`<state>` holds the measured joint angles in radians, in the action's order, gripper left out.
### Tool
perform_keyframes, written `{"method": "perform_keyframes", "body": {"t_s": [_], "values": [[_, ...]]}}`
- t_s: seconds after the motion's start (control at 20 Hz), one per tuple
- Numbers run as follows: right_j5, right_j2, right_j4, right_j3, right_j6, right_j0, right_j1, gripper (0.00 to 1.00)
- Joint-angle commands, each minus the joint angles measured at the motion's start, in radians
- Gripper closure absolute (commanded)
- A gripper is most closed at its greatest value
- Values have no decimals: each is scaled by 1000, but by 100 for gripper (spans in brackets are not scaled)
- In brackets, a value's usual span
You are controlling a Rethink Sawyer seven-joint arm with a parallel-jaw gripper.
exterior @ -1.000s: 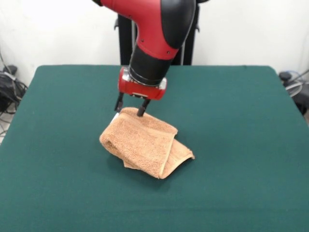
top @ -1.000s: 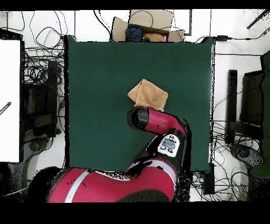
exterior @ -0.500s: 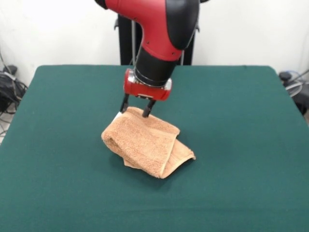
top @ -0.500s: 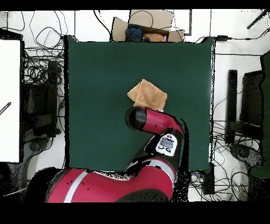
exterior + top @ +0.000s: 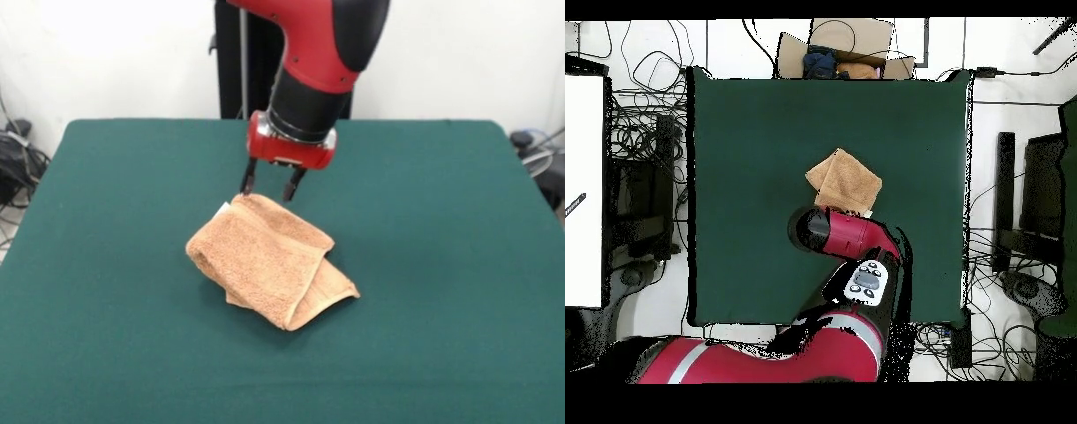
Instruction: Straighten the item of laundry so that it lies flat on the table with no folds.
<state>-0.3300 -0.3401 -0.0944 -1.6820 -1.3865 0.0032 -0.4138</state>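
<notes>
The peach-orange towel (image 5: 265, 256) lies folded over in a thick bundle near the middle of the dark green table (image 5: 441, 221). A white tag (image 5: 223, 208) shows at its far left corner. My gripper (image 5: 269, 187) hangs open and empty just above the towel's far edge, its fingertips (image 5: 248, 183) clear of the cloth. In the overhead view the towel (image 5: 845, 182) lies on the table (image 5: 745, 150), and the red arm (image 5: 850, 232) hides the gripper.
The black pedestal (image 5: 234, 62) stands behind the table's far edge. In the overhead view a cardboard box (image 5: 845, 50) sits beyond the table's top edge, and cables (image 5: 645, 130) lie along both sides.
My gripper has risen off the towel's far edge and moved to the picture's right in the front view. The towel has stayed folded and settled slightly.
</notes>
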Motion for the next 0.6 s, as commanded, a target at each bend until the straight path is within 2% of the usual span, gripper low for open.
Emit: {"method": "perform_keyframes", "body": {"t_s": [0.05,0.6], "values": [[-133,73,-49,-86,-239,19,-37,0],[-68,109,-60,-109,-237,-4,-30,0]]}}
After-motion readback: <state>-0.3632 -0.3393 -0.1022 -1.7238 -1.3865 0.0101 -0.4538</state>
